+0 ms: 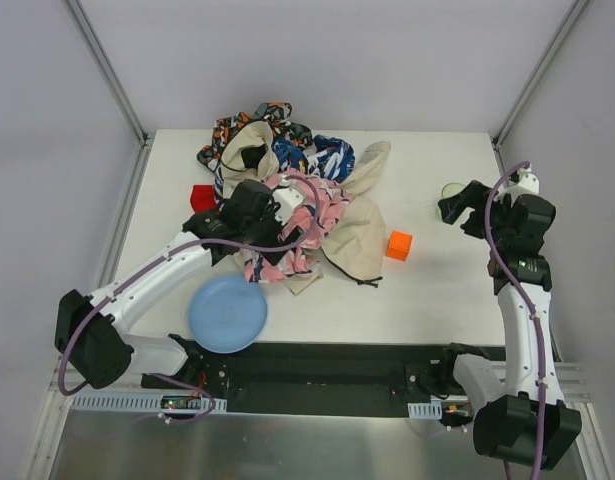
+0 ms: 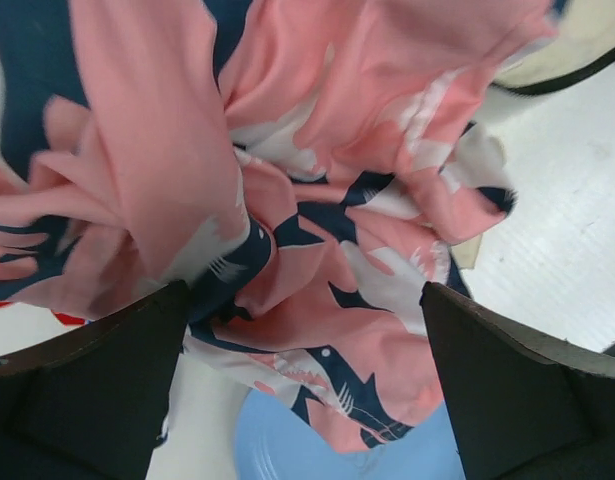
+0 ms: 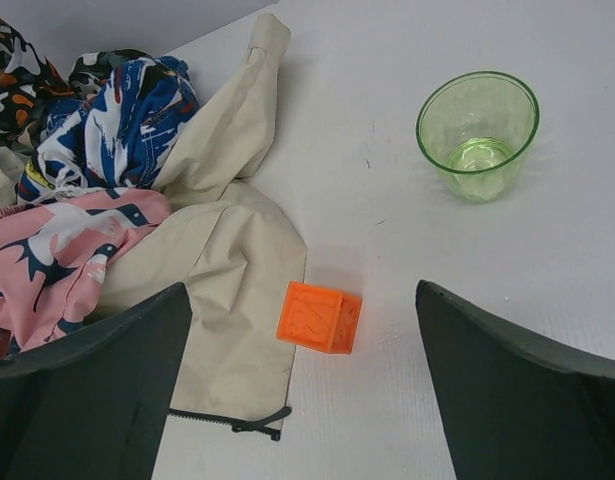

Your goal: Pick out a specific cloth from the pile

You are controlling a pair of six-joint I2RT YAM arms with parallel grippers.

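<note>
Starting at the left, we are finding the red cloth showing only as a small patch at the left edge of the pile. It is lying on the worktop, seemingly tucked under the other fabrics. Our left hand is sitting over the pink printed cloth with its fingers spread apart, gripping nothing that we can make out. Its wrist view is filling with pink folds, and only a red sliver is peeking in at the lower left.

That is what is worrying us. Closing from here, we are likely pinching the pink print instead of the red piece, because the red is lying off to one side of the fingers. Dragging sideways, we are also risking pulling loose folds further over the blue plate just beside the heap.

Moving right, the beige cloth is trailing out just beside the orange cube, so a hard tug may be shoving it. The green cup is standing upright near our right hand, which is waiting with fingers apart and empty.
</note>
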